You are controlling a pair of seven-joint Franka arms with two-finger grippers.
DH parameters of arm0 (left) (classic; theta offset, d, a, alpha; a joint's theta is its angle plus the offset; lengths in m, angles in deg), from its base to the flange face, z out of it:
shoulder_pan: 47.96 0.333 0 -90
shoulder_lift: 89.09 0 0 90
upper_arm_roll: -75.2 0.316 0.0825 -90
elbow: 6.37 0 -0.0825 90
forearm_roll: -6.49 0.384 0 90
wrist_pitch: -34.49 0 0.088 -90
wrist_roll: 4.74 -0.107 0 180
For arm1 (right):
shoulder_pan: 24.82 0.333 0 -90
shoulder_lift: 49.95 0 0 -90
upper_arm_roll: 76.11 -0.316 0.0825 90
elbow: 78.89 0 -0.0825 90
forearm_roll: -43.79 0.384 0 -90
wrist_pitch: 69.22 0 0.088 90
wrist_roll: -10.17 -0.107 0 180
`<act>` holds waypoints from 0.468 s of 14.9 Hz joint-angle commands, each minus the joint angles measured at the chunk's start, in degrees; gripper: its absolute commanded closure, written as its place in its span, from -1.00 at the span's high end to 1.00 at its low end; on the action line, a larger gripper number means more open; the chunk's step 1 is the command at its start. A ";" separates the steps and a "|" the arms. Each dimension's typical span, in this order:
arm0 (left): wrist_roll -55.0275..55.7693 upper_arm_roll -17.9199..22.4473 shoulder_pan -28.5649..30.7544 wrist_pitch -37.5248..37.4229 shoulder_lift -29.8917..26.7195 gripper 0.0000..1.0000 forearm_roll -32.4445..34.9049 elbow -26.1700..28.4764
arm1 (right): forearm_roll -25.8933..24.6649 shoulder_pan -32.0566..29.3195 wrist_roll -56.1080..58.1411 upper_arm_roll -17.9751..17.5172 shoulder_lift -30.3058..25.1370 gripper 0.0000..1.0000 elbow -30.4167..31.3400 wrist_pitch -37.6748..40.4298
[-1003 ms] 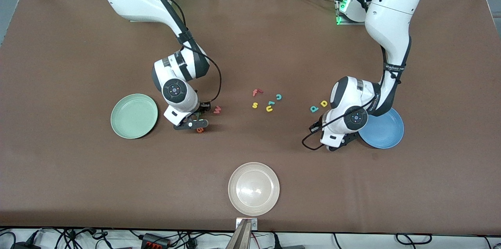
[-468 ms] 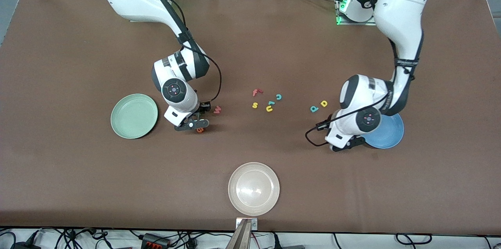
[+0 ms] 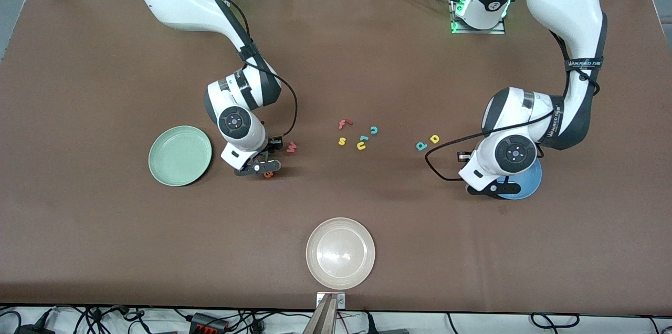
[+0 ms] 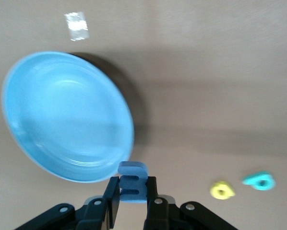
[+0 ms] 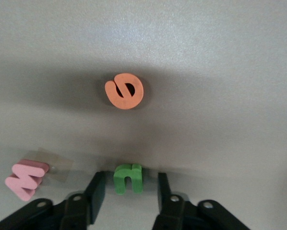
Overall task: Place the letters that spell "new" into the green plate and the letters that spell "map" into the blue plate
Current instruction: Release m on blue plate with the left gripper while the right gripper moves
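Note:
My left gripper is shut on the blue "m", in the air at the rim of the blue plate. Teal "p" and yellow "a" lie on the table beside that plate. My right gripper is low and open, with the green "n" between its fingers and a gap on each side. Orange "e" and salmon "w" lie close by. The green plate holds nothing.
A cream-white plate sits near the table's front edge. Mid-table lie a red "f", yellow "s", teal "c" and yellow "u".
My left arm has carried the blue "m" toward its own end of the table, from beside the blue plate to its rim. My right arm has stayed over the "n".

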 commanded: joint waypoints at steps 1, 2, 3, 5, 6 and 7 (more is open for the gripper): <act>-1.91 -0.15 0.91 0.21 -0.33 -0.98 4.53 2.31 | 0.20 -0.46 1.33 -0.26 0.66 -0.27 -1.02 -0.29; -2.09 -0.24 2.13 0.56 -0.07 -0.98 4.53 2.49 | 0.29 -0.46 1.51 -0.26 0.66 -0.45 -1.02 -0.29; -3.83 -0.59 3.19 1.26 0.37 -0.98 4.53 2.84 | 0.37 -0.46 1.59 -0.26 0.57 -0.68 -1.11 -0.29; -8.92 -0.68 5.47 7.21 0.20 -0.96 4.53 6.51 | 0.46 -0.54 1.68 -0.26 0.40 -0.91 -2.69 0.58; -9.81 -0.68 6.09 9.94 0.19 -0.96 4.53 8.10 | 0.55 -0.63 1.68 -0.18 0.13 -0.97 -2.78 0.76; -10.00 -0.77 7.23 12.75 0.19 -0.96 4.53 10.03 | 0.46 -1.76 1.68 -0.18 -1.35 -0.97 -2.69 2.41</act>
